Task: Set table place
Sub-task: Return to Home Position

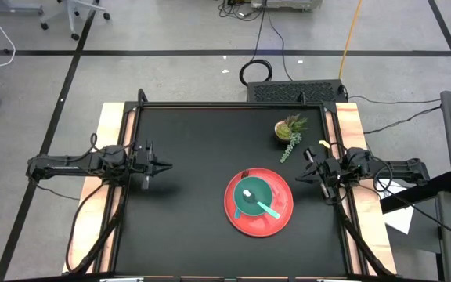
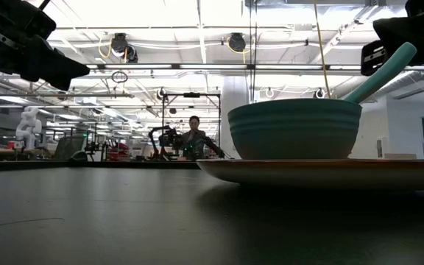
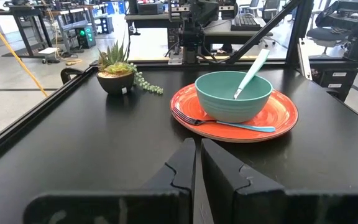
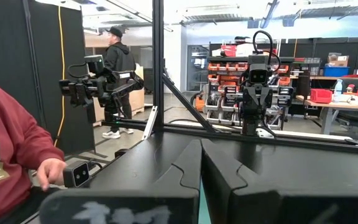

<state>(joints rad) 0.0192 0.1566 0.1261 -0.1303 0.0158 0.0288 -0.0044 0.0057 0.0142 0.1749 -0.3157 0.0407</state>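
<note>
Room: matte black table (image 1: 194,227) open toward its left edge.
Plate: round red plate (image 1: 282,222) near my right pincer (image 1: 301,178).
Grip: it and my left pincer (image 1: 165,165) closed, empty.

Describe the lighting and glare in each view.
High view: even light, no glare on the table, plate evenly lit. Low view: bright ceiling lights backlight the bowl. Left wrist view: soft sheen on the table and plate rim.
</note>
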